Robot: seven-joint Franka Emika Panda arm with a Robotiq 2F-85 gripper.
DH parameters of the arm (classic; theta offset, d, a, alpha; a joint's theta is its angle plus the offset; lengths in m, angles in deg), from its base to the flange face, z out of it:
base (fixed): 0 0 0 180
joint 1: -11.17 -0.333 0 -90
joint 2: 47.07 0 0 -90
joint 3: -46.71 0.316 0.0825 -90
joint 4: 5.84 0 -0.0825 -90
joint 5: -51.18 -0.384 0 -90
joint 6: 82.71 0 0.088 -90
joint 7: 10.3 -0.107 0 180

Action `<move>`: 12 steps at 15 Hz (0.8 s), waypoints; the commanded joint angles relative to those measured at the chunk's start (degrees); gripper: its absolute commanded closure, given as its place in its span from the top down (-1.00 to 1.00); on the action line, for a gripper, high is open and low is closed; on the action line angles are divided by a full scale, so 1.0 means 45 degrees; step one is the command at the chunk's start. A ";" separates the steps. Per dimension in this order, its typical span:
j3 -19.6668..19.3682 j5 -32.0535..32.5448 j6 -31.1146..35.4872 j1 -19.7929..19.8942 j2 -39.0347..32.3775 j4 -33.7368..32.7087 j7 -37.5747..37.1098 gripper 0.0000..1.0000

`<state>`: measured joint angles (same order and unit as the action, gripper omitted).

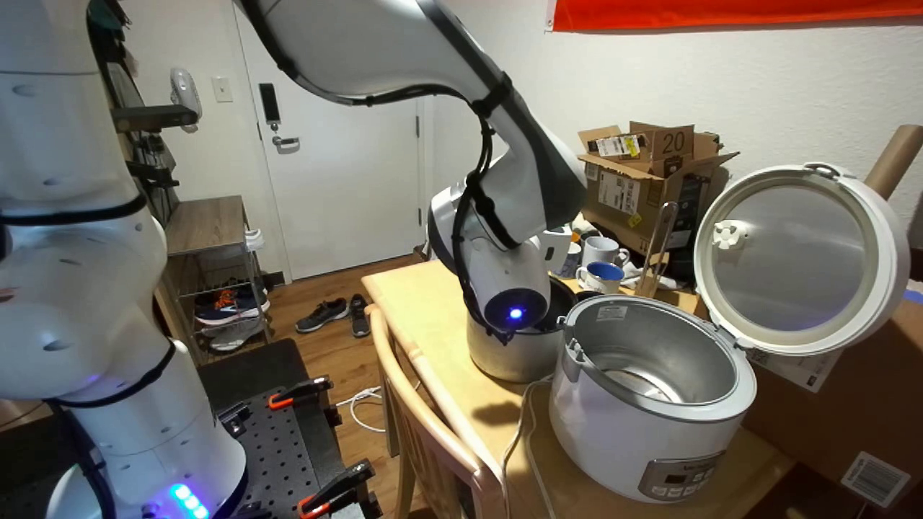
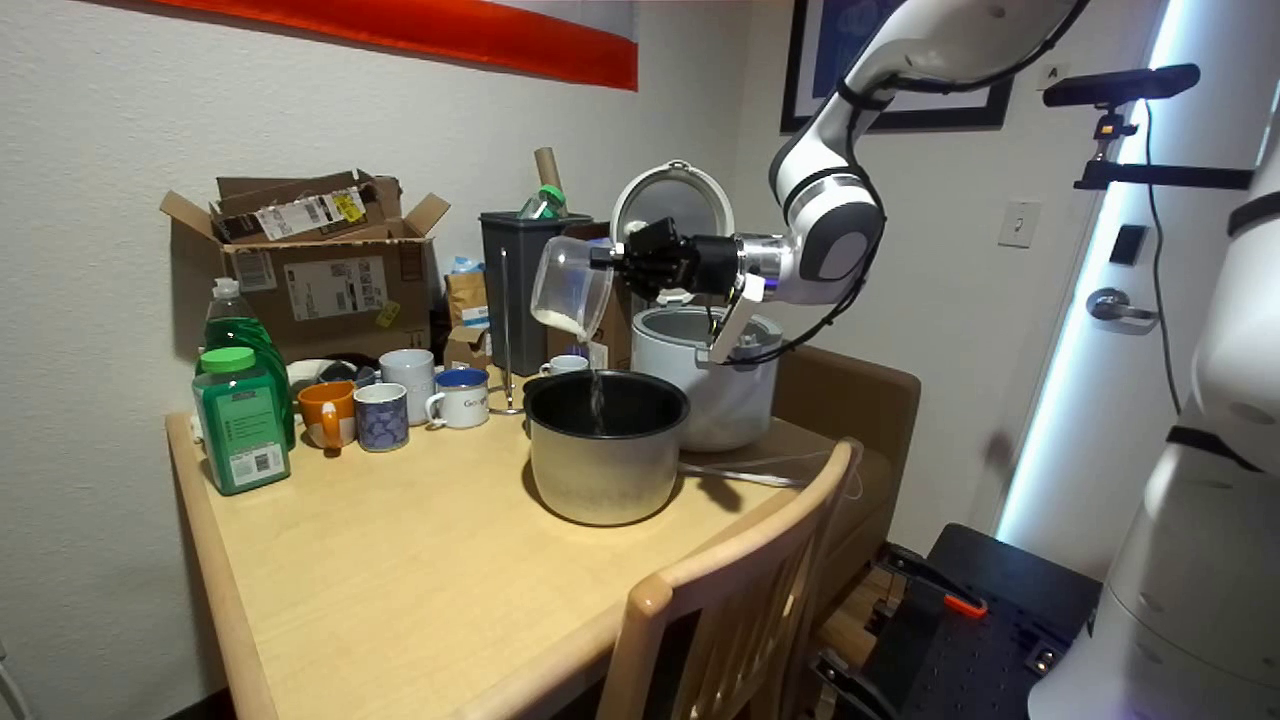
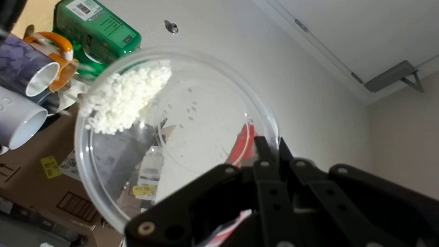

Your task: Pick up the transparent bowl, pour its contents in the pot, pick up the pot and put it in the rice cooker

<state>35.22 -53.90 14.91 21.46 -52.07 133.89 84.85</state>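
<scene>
Pincer [image 2: 606, 257] up over the surface [image 2: 380, 570], pinching the transparent bowl [image 2: 570, 285] at its rim. Bowl's tipped way over, above & apart from the pot [image 2: 605, 480]. White grains [image 3: 127, 99] bunched on its low side per wrist view; in an exterior view some drop as a thin streak into pot. Pot's upright on surface, black inside. Rice cooker [image 1: 634, 440] stands v. close by, also on surface, lid [image 1: 800, 252] swung wide open; can't tell if pot & cooker touch.

Surface: pale wood, long stretch of it showing in front of pot. Far end nr wall [image 2: 100, 200]: squat green bottle [image 2: 243, 430] w/ bright cap, taller green bottle [image 2: 238, 328] right behind, then orange mug [image 2: 328, 412], purple-patterned mug [image 2: 381, 420], tall white mug [image 2: 407, 380] & white mug w/ blue inside [image 2: 463, 402], all upright, close together. Extra small white mug [image 2: 568, 364] peeks out behind pot. Big cardbd box [image 2: 335, 290], flaps open, behind the mugs; dark grey bin [image 2: 520, 290] next along. Wooden chair [image 2: 745, 535] at surface edge.

Room: red banner [image 1: 721, 14] high on wall in both exterior views. Framed pic [image 2: 835, 45] & light switch [image 2: 1020, 222] on adjoining wall [image 2: 920, 190] in an exterior view. White door [image 1: 346, 173] w/ lever handle [image 1: 287, 143], small wood-topped rack [image 1: 205, 223] nr it w/ shoes [image 1: 229, 311] on lower shelf, plus dark pair of sneakers [image 1: 322, 315] on wood floor [image 1: 324, 355]. Arm base [image 1: 166, 461] on black perforated plate [image 1: 285, 447], black clamps [image 1: 306, 391] w/ orange bits at its edge.
</scene>
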 commanded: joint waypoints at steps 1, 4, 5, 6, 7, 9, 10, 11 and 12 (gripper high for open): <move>-0.0064 -0.0287 -0.0605 0.0119 -0.0155 -0.0088 -0.0197 -0.97; -0.0080 -0.0336 -0.0689 0.0138 -0.0224 -0.0103 -0.0213 -0.97; -0.0086 -0.0355 -0.0737 0.0150 -0.0246 -0.0106 -0.0212 -0.97; -0.0094 -0.0390 -0.0786 0.0167 -0.0273 -0.0110 -0.0210 -0.97; -0.0104 -0.0428 -0.0849 0.0185 -0.0302 -0.0118 -0.0218 -0.97; -0.0114 -0.0512 -0.0911 0.0210 -0.0356 -0.0135 -0.0231 -0.97; -0.0121 -0.0551 -0.0954 0.0216 -0.0376 -0.0141 -0.0232 -0.97; -0.0130 -0.0593 -0.0990 0.0220 -0.0406 -0.0153 -0.0239 -0.97; -0.0133 -0.0639 -0.1015 0.0220 -0.0427 -0.0159 -0.0242 -0.97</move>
<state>34.92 -55.53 12.68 22.01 -53.29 133.89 84.85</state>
